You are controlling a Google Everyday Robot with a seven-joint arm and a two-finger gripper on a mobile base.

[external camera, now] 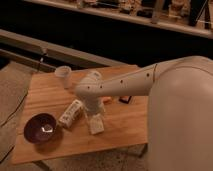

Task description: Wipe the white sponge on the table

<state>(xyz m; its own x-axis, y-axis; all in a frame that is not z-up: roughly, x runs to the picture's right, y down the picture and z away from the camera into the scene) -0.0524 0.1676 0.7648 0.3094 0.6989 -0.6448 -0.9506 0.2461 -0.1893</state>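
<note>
Wooden table (46, 94): jaws over white sponge (96, 126) near front edge.

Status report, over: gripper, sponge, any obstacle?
Gripper open, low over the white sponge. Sponge lies flat on the table. White carton close beside it.

A dim indoor workroom of some kind is seen, its exact sort left unclear: a wooden table (127, 131) is stood on grey carpet (11, 87), a long ledge (60, 48) is run behind, the claw (94, 116) is held low mid-table.
</note>
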